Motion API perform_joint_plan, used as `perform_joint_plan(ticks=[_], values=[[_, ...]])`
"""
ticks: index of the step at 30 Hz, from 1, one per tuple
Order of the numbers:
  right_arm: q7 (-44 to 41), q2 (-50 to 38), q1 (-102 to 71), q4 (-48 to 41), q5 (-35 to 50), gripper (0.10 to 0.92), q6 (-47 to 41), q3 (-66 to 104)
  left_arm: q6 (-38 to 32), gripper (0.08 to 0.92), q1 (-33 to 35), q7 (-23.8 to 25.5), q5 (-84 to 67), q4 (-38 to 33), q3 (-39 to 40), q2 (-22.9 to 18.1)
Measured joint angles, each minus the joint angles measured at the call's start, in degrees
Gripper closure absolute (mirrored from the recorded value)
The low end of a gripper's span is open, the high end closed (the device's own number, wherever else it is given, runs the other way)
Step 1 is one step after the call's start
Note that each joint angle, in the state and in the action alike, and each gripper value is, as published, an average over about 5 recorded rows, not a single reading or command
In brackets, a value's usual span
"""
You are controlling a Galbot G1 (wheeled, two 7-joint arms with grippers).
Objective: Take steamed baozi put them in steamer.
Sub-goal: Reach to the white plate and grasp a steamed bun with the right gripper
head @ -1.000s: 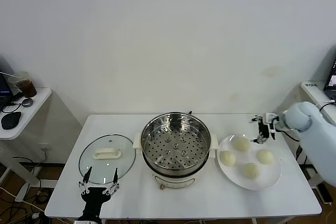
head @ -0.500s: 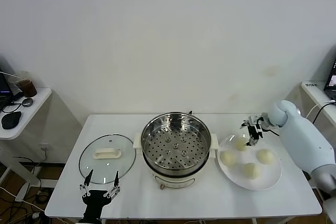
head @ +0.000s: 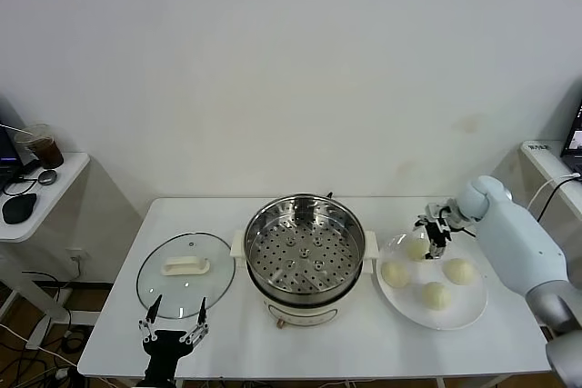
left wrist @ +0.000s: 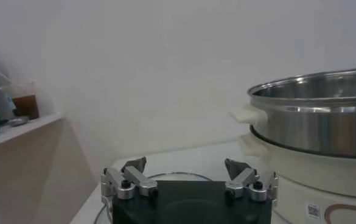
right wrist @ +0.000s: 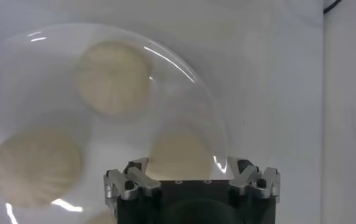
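Note:
Four pale cream baozi lie on a white plate (head: 464, 311) at the table's right: one at the back (head: 416, 248), one at the left (head: 395, 273), one at the front (head: 436, 294), one at the right (head: 459, 271). My right gripper (head: 431, 233) is open and hovers just above the back baozi (right wrist: 181, 152), which sits between its fingers in the right wrist view. Three more baozi (right wrist: 112, 78) (right wrist: 34, 167) show there. The steel steamer (head: 305, 247) with its perforated tray stands empty at the table's middle. My left gripper (head: 173, 320) is open and parked at the front left.
A glass lid (head: 185, 265) with a white handle lies flat left of the steamer, just behind my left gripper. The steamer's side (left wrist: 314, 119) fills the right part of the left wrist view. A side table (head: 36, 193) with a cup stands at far left.
My right gripper has moved left and down, from above the plate's back right part to just over the back baozi. The left arm has stayed put.

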Motion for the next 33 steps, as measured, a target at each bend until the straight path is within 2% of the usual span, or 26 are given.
perform_joint_plan(ticks=[21, 33], values=[[1.5, 1.3, -0.4, -3.0, -3.0, 0.203, 0.3, 1.1, 0.3, 0.177, 0.0, 0.0, 0.2, 0.0, 0.1, 0.0], [1.6, 0.9, -0.4, -3.1, -2.6, 0.347, 0.3, 1.0, 0.5, 0.177, -0.3, 0.0, 0.2, 0.2, 0.3, 0.0]])
